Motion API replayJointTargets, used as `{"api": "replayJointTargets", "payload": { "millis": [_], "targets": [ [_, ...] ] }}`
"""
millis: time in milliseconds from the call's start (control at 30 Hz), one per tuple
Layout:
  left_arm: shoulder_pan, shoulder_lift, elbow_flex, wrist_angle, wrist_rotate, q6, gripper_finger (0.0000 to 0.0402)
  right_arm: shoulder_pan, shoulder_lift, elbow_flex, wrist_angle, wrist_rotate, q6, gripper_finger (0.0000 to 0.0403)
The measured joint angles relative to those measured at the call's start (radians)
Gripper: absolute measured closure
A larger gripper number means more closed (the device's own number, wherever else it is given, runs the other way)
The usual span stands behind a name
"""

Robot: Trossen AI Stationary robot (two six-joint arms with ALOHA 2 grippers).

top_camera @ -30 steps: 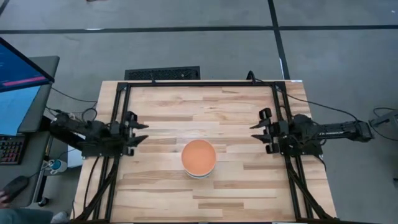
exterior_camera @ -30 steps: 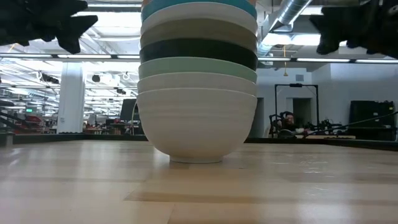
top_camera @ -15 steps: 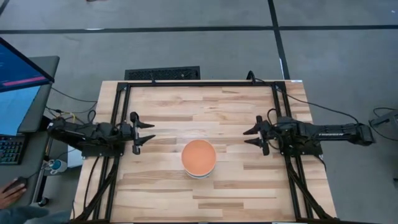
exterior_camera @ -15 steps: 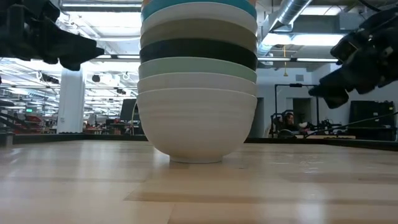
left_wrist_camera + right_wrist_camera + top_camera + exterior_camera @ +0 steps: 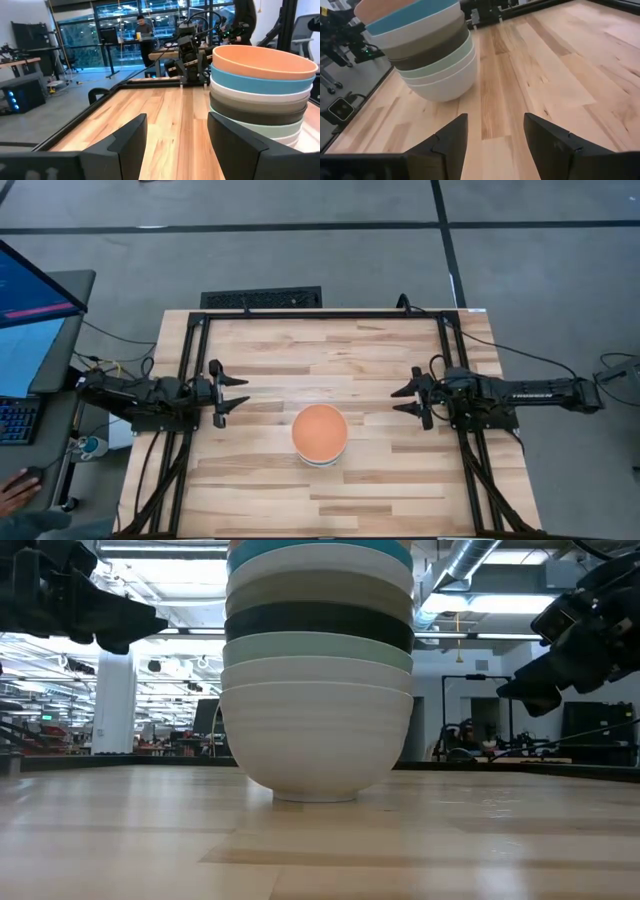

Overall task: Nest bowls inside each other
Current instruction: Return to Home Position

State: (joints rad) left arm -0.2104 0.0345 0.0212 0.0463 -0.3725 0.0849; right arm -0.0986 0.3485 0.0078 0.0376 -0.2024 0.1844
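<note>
You have the bowls (image 5: pixel 320 435) nested in one tall stack, orange on top, midway between the arms. A sideways brush could topple it. The left end effector (image 5: pixel 238 392) and the right end effector (image 5: pixel 396 401), both spread and empty, flank the stack, well apart from it. Beyond them, bare bench (image 5: pixel 320 350) runs to its rails (image 5: pixel 320 314).

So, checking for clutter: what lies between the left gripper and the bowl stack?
Nothing but bare table between the left gripper and the bowl stack, as the high view shows.
</note>
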Motion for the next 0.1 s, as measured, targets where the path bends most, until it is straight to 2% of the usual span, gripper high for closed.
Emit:
{"api": "replayJointTargets", "payload": {
  "millis": [100],
  "targets": [
    [0.0, 0.0, 0.0, -0.001, 0.0, 0.0, 0.02, 0.0, 0.0, 0.0, 0.0, 0.0, 0.0, 0.0187]
  ]
}}
